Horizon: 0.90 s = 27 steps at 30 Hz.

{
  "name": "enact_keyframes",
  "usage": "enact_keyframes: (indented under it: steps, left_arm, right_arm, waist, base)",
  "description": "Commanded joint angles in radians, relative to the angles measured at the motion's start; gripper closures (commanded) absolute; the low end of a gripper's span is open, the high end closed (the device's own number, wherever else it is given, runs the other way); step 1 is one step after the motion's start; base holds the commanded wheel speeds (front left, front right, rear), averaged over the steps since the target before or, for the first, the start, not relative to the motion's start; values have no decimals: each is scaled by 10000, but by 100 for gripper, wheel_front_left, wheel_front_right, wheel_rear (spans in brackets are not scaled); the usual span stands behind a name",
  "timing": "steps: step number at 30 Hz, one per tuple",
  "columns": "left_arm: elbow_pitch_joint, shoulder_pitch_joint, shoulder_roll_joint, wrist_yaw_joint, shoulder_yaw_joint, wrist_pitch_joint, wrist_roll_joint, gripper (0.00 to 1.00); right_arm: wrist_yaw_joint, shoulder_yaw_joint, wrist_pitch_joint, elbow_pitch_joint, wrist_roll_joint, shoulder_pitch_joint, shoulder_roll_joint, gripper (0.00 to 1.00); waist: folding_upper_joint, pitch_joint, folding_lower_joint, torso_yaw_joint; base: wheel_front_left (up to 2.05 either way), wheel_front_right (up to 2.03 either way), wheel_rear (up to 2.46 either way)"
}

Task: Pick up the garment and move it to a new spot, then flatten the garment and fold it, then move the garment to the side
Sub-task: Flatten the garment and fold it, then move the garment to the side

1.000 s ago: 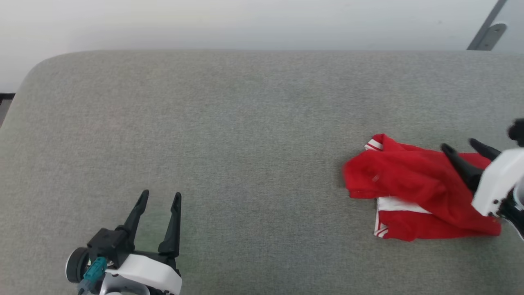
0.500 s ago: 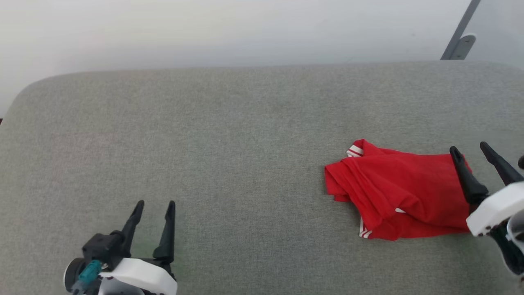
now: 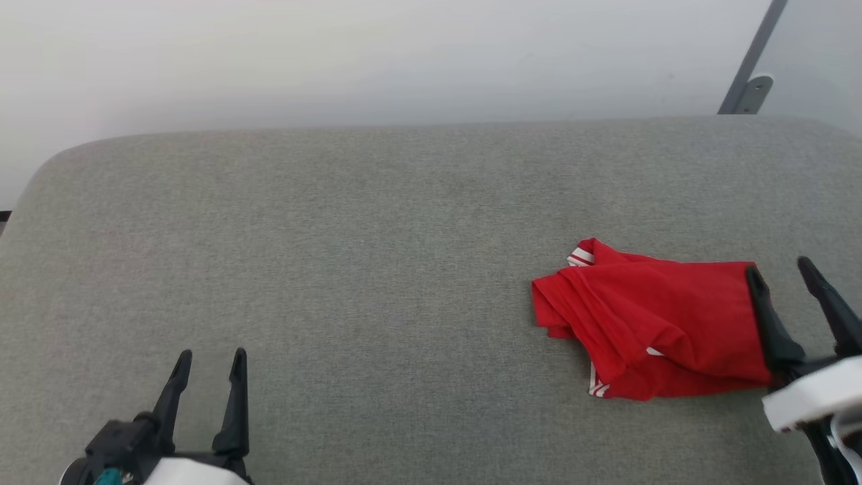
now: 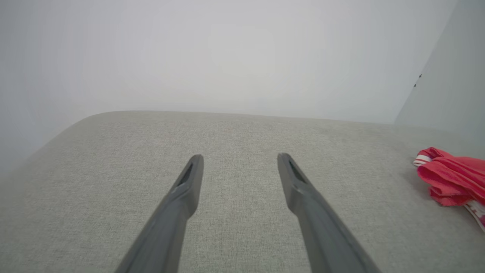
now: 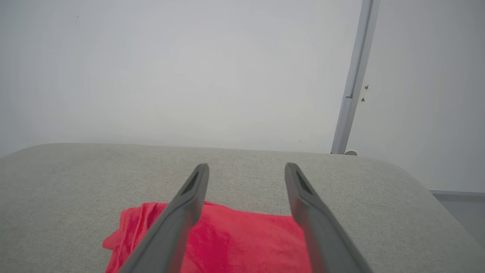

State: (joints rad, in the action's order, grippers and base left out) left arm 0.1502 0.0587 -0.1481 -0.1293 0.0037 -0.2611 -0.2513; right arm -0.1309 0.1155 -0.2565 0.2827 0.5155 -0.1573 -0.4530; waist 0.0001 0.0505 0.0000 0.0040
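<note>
Lying loosely folded, garment (image 3: 660, 330) rested on grey table (image 3: 377, 256), right of centre in frame | right tool (image 3: 778, 266) was released, empty, at garment's right edge | left tool (image 3: 212, 353) was released, lower left, well apart.

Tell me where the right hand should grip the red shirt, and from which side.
Probably the garment's right edge, coming in from the right: that edge lies straight and flat on the grey cushion right beside the open right hand, whereas the left end is bunched into loose folds.
</note>
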Motion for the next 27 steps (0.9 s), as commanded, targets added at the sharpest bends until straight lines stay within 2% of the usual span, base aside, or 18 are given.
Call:
enact_keyframes:
  steps: [1,15,22,27]
  left_arm:
    - [-177,228,27,-13,84,-53,61,0]
    - [-1428,1293,432,-13,558,-53,564,0]
    - [-1452,989,473,-13,489,-53,564,0]
    - [-1416,729,524,-13,319,-53,582,0]
  right_arm:
    - [4,-171,-71,-233,-76,285,27,0]
    - [4,-1946,794,-2245,-503,2154,534,0]
    - [4,-1901,1296,-2427,-555,2019,575,0]
    - [4,-1753,2348,-2048,-335,1573,165,0]
  waist:
    - [-1,-1,0,74]
    - [-1,132,0,356]
    - [-1,194,0,411]
    - [-1,393,0,397]
  base:
    - [0,0,0]
    - [0,0,0]
    - [0,0,0]
    - [0,0,0]
